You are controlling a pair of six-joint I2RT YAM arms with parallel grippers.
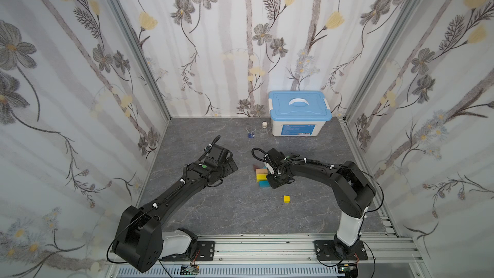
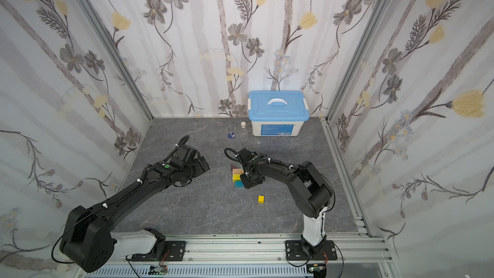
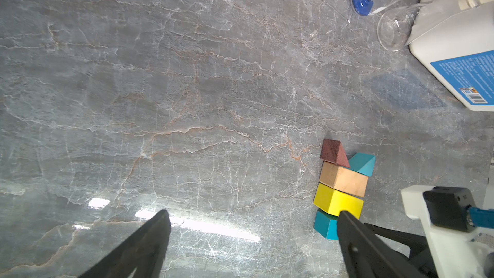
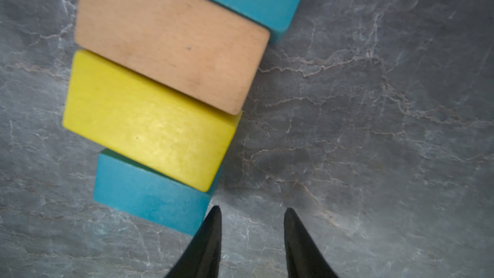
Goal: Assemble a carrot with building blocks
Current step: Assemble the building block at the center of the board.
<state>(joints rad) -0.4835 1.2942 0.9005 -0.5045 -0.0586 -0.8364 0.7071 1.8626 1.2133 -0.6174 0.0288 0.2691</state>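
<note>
1. In both top views the carrot lies flat on the surface. Its yellow cube tip sits apart, nearer the robot. The box and beaker stand well behind, likely no obstacle.
2. Left wrist: the left gripper is spread wide and empty, near the carrot.
3. Right wrist: the right gripper is narrowly apart and empty, just beside the teal bar. The cube looks light, stiff and smooth, so pinch its flat sides.
</note>
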